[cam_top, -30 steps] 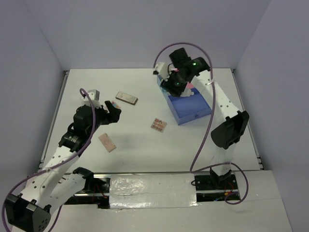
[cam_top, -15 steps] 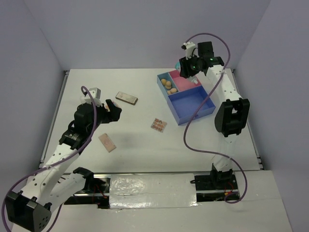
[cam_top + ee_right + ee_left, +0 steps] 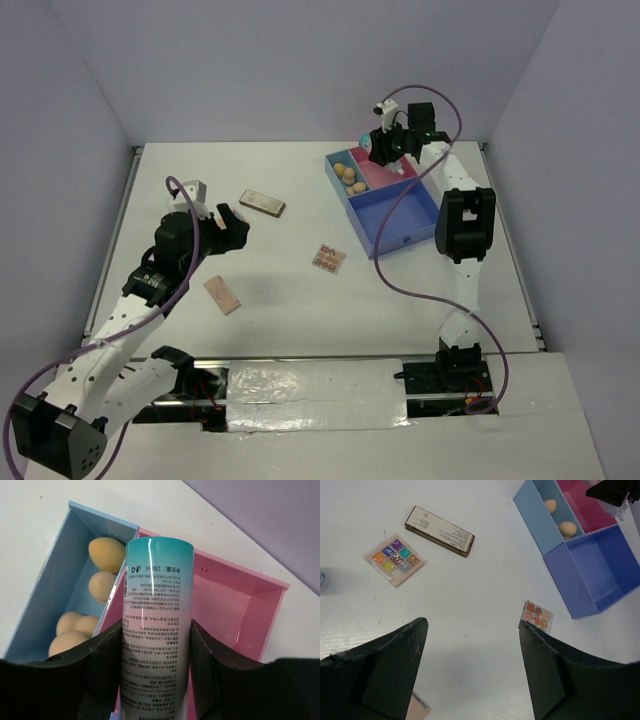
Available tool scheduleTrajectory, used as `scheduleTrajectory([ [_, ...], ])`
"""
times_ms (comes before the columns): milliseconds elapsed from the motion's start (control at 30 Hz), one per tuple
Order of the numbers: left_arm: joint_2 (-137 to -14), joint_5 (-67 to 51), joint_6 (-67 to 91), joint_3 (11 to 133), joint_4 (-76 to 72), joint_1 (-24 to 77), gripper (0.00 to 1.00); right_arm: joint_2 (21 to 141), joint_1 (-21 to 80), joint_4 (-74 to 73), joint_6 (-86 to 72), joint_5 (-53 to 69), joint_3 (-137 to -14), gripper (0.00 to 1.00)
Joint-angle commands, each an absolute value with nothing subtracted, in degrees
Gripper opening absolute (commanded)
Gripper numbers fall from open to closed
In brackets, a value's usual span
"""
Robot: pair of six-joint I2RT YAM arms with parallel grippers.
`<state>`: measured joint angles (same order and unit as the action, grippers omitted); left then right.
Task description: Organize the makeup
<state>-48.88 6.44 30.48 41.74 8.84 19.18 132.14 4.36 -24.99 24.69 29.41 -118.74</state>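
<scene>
My right gripper (image 3: 156, 625) is shut on a white bottle (image 3: 156, 580) with a teal end and fine print. It holds the bottle above the pink compartment (image 3: 235, 605) of the divided tray (image 3: 400, 215), at the back right. Several tan sponges (image 3: 106, 554) lie in the tray's light-blue compartment. My left gripper (image 3: 472, 625) hangs open over bare table, holding nothing. Lying on the table are a brown-gold palette (image 3: 439, 531), a multicolour palette (image 3: 394, 560), a small orange-toned palette (image 3: 537, 615) and a pinkish palette (image 3: 222, 294).
The tray's large blue compartment (image 3: 600, 565) holds nothing. A small pale round thing (image 3: 322, 580) shows at the left edge of the left wrist view. Grey walls close in the white table (image 3: 280, 320) at the back and sides.
My right arm has swung away from over the tray's middle, out towards the back right, uncovering the sponges. It now holds the bottle over the pink compartment. The left arm has barely moved.
</scene>
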Motion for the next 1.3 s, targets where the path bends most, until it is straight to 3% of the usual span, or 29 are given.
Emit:
scheduleTrajectory([
  [0, -49.22, 7.73, 31.73, 44.82, 8.35, 18.72, 0.86, 132.09, 4.66, -17.76, 29.96, 31.38, -123.57, 0.15],
  [167, -49.48, 8.35, 32.17, 45.00, 8.53, 18.81, 0.86, 132.98, 4.66, -15.82, 35.41, 29.97, -122.00, 0.22],
  [400, -50.45, 8.44, 31.91, 45.61, 8.79, 18.72, 0.86, 134.12, 4.75, -15.91, 39.81, 27.86, -120.67, 0.50],
  [733, -51.33, 9.23, 30.94, 47.20, 10.28, 18.72, 0.86, 133.86, 4.75, -17.49, 40.43, 26.81, -118.48, 0.76],
  [900, -51.06, 10.81, 31.46, 47.55, 12.04, 18.72, 0.89, 132.98, 4.66, -18.89, 39.73, 26.89, -118.73, 0.83],
  [967, -50.89, 12.82, 32.25, 47.99, 13.88, 18.72, 0.88, 131.58, 4.66, -21.61, 37.45, 27.33, -119.70, 0.95],
  [1033, -50.80, 14.58, 33.04, 47.90, 15.02, 18.63, 0.78, 128.77, 4.66, -25.55, 36.65, 30.22, -120.15, 1.00],
  [1100, -51.06, 15.03, 33.83, 47.46, 16.34, 18.37, 0.51, 125.09, 4.66, -29.08, 37.26, 37.39, -119.36, 1.00],
  [1133, -51.33, 15.03, 34.19, 47.20, 16.78, 18.11, 0.25, 123.59, 4.66, -31.70, 37.87, 40.14, -118.31, 1.00],
  [1200, -51.85, 15.29, 34.98, 46.93, 18.28, 17.49, 0.06, 119.03, 4.66, -34.26, 39.89, 46.02, -114.98, 0.99],
  [1267, -52.47, 16.25, 36.21, 46.67, 19.59, 16.71, 0.00, 116.03, 4.75, -38.22, 42.70, 53.94, -112.69, 0.98],
])
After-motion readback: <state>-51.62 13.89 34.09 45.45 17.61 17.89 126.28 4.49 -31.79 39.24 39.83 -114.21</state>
